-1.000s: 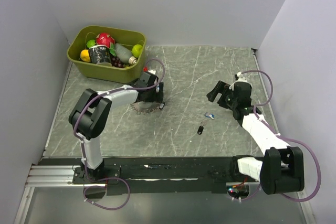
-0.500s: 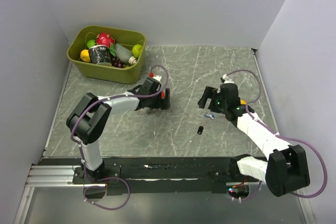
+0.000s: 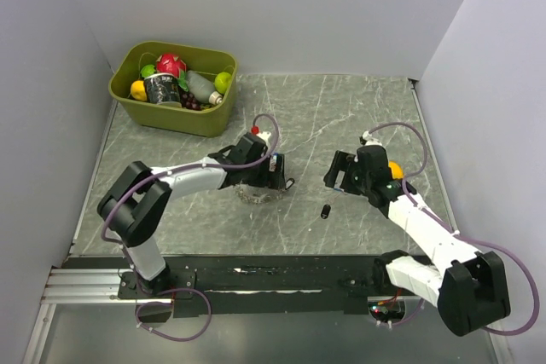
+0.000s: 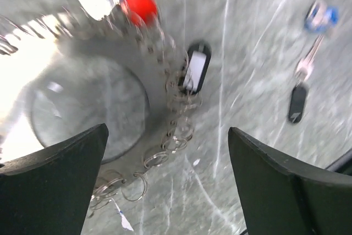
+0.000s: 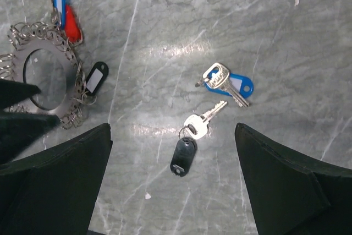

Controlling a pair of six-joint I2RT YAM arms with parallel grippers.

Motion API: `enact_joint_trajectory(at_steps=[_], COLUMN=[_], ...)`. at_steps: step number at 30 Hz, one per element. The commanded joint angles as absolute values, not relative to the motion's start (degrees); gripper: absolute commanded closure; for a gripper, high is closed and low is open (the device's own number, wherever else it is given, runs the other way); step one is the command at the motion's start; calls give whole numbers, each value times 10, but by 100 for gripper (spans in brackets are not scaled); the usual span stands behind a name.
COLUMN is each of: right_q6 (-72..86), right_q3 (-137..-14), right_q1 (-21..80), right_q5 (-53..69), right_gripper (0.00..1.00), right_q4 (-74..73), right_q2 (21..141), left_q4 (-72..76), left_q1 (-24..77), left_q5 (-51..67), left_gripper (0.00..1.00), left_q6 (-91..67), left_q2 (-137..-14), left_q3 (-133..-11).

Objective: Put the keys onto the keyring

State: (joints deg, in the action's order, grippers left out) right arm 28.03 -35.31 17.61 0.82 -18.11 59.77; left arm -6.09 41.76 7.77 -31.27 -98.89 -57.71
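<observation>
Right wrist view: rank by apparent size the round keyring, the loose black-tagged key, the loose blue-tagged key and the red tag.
1. round keyring, clearly largest.
2. black-tagged key, key and tag stretched out.
3. blue-tagged key, close behind.
4. red tag, smallest.

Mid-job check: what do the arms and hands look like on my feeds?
The left arm and right arm have white links with bulky black joints, and a thin purple cable loops along each. The left hand and right hand have broad, matte black, wedge-shaped fingers. A small red part sits by the left wrist, an orange fruit on the table by the right.
</observation>
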Motion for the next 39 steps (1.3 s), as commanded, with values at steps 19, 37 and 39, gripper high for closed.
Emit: enact_joint_trajectory(at_steps=[19,37,39], right_q6=[245,250,252], right_q3=[-504,-595,-593], right_q1=[273,277,280], right_q5=[29,173,180], right_gripper=[0,49,57], right_q4=[-152,-67,-55], right_q2=[817,983,998], left_q4=[-68,-9,-4], left_q1=[254,229,229], left_q5=[91,163,163], left_gripper=[3,6,7], left_q6=[-353,-401,-399], left_q2=[-846,-918,-922], left_q3=[-488,-412,-411])
